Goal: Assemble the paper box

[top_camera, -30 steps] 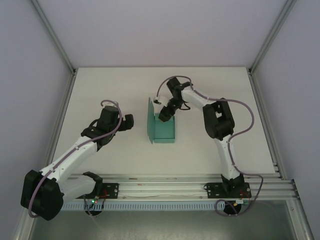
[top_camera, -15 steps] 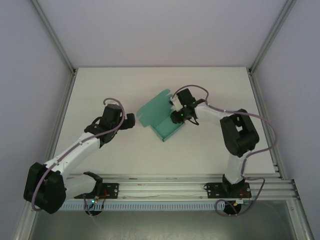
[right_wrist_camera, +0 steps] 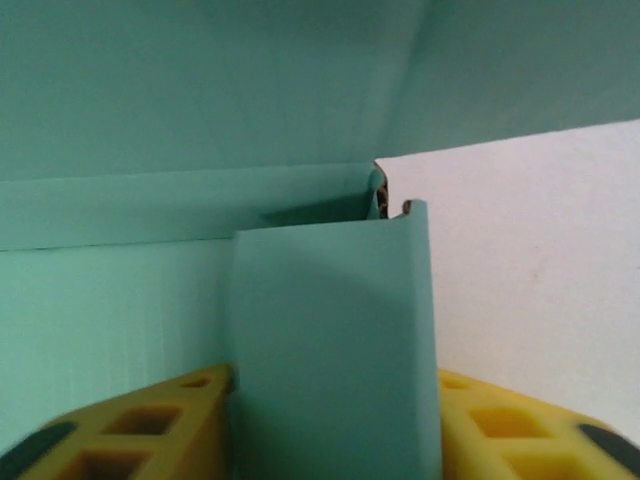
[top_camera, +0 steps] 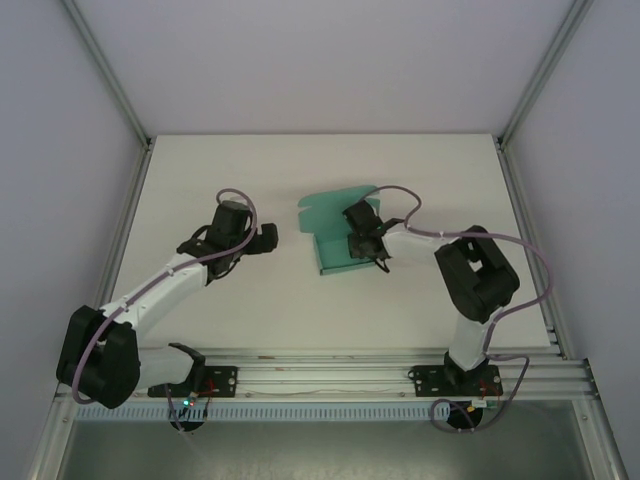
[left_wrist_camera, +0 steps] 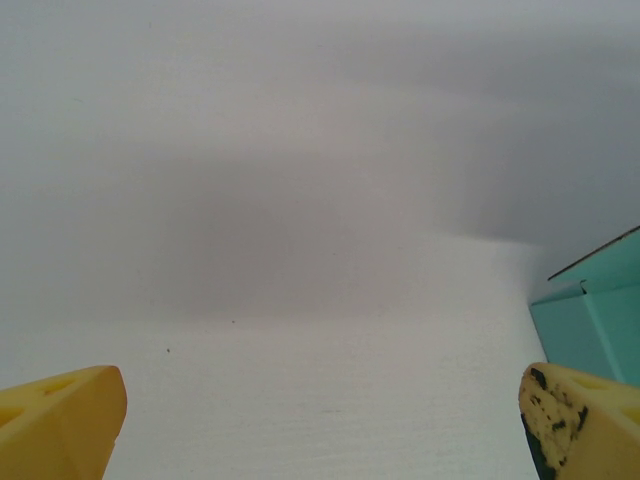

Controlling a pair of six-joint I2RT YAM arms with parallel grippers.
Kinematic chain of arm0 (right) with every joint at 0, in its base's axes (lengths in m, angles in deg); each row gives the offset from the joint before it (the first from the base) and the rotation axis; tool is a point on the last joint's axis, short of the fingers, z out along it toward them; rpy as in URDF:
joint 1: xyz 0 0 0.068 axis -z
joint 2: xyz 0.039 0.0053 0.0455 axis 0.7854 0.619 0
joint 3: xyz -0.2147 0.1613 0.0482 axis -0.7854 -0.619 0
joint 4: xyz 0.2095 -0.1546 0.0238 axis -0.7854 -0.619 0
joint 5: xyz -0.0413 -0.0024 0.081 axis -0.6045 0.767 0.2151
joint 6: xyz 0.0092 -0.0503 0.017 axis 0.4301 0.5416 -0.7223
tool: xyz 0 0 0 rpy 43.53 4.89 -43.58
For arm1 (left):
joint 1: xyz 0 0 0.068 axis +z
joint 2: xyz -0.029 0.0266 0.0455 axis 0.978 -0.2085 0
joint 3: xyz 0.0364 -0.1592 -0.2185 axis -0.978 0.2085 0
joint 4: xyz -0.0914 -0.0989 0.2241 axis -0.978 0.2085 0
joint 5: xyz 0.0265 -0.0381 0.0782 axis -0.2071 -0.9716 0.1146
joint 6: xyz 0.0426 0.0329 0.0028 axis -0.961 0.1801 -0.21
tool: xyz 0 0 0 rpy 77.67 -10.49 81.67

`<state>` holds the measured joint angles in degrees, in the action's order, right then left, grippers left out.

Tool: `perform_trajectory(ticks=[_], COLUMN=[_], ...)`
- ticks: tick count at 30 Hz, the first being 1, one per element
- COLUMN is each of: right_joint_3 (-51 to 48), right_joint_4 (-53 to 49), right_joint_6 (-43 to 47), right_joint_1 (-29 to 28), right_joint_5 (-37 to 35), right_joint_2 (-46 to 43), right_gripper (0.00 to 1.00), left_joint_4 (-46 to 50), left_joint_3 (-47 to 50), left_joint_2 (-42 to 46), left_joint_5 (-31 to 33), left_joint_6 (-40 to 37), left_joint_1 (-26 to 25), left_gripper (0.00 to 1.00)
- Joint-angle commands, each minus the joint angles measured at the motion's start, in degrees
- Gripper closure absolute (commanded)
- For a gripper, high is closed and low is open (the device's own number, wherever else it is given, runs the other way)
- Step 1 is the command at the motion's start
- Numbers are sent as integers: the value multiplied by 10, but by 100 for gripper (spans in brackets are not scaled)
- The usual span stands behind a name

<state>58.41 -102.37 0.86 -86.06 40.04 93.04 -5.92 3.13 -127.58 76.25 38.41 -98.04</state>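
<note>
Paper box: it is teal card, half folded. I see it near the middle of the tabletop, a little to the right.
Box shape: the flat bottom lies on the tabletop. One big flap at the far side leans back, away from it.
Right gripper: it sits right at the box, on the box's right part.
Right wrist view: a standing teal wall of the box is between the two yellow fingers of my right gripper. One finger is on each side, but they don't pinch the wall.
Left gripper: it is to the left of the box, near it but apart from it.
Left wrist view: the yellow fingers of my left gripper are spread wide. I see white tabletop between them. A teal corner of the box peeks in at the right edge, just past the right finger.
</note>
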Motion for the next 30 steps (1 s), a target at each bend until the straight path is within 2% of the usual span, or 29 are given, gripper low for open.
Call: perform_trajectory(ticks=[1, 3, 6, 10, 14, 16, 19, 22, 27, 30], right_joint_3=[1, 4, -1, -13, -52, -85, -134, -168, -169, -157], right_joint_4=[-23, -24, -16, -19, -6, 13, 48, 92, 125, 120], right_joint_6=[-14, -9, -1, -6, -23, -28, -41, -52, -42, -36], right_joint_1=[0, 0, 1, 5, 25, 49, 104, 147, 160, 166], right_joint_5=[-18, 2, 23, 9, 11, 47, 145, 237, 307, 317], right_joint_2=[-41, -57, -82, -118, -181, -216, -245, -243, -203, -171], right_gripper=[46, 42, 31, 18, 15, 16, 32, 34, 48, 52], left_joint_4=[-21, -25, -30, -38, -53, -68, -89, -119, -151, -181], left_joint_3=[-18, -17, -13, -8, 3, 12, 20, 26, 18, 12], left_joint_2=[-2, -2, -3, -5, -5, -6, -12, -27, -73, -109], left_joint_5=[-17, -23, -26, -40, -59, -79, -114, -156, -187, -221], left_joint_6=[-12, -15, -19, -26, -29, -30, -32, -24, -11, 1], left_joint_1=[6, 7, 6, 6, 6, 6, 6, 4, -12, -23], left_gripper=[0, 0, 0, 0, 0, 0, 0, 0, 0, 0])
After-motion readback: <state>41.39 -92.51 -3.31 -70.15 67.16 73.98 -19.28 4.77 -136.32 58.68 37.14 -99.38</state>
